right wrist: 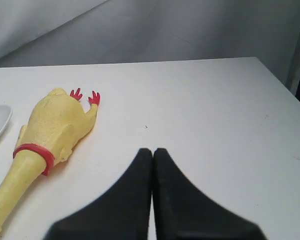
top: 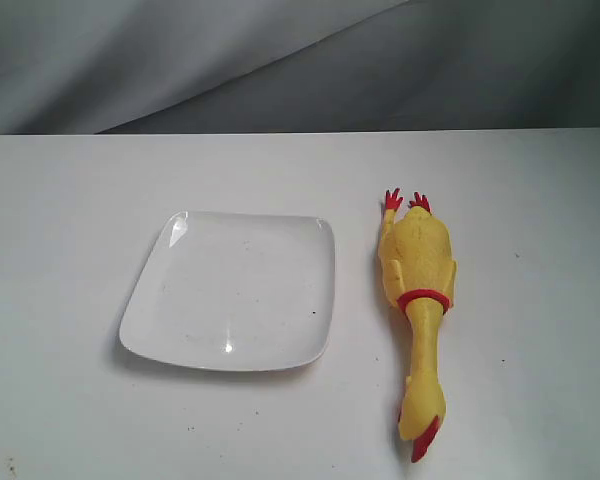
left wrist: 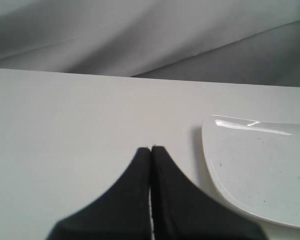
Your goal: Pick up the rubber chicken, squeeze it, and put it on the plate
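Right end effector (right wrist: 153, 150) pinched; rubber chicken (top: 420, 258) lies head nearest, feet farthest.

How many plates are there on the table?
1. The plate lies flat on the white table, left of the rubber chicken in the exterior view, not touching it.

One white table (top: 70, 220) holds two objects: one yellow rubber chicken (top: 417, 270) and one white plate (top: 230, 300). The chicken has two red feet (top: 392, 200), one red neck band (top: 424, 297) and one red comb (top: 425, 440). Two grippers appear (one per wrist view): the left gripper (left wrist: 151, 148) and the right gripper (right wrist: 152, 150), each with two black fingers (left wrist: 132, 195).
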Controlling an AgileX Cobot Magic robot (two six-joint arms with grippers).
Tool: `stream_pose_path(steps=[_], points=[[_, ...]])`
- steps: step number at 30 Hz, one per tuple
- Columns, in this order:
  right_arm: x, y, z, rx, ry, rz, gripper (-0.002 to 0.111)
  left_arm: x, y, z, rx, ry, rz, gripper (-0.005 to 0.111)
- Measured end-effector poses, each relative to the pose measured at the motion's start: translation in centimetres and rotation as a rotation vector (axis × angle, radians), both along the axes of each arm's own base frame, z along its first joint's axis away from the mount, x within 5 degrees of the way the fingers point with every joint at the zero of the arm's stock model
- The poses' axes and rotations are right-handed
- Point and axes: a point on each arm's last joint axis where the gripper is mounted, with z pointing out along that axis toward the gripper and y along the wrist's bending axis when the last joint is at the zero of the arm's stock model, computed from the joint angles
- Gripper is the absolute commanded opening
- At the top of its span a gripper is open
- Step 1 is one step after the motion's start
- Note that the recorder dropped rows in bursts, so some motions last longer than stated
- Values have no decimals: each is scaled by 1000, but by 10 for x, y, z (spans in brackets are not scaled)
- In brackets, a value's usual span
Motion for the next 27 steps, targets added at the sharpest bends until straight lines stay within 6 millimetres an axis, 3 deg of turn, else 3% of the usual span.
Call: stream_pose_path(steps=[7, 20, 22, 27], points=[[1, 0, 3, -8, -34, -2, 0, 0, 0, 0, 0, 0, 0, 0], [-6, -6, 61, -31, -685, -69, 0, 0, 0, 0, 0, 0, 0, 0], [-8, -6, 66, 48, -748, -66, 0, 0, 0, 0, 0, 0, 0, 0], [-13, -7, 73, 484, -850, 4, 0, 0, 0, 0, 0, 0, 0, 0]])
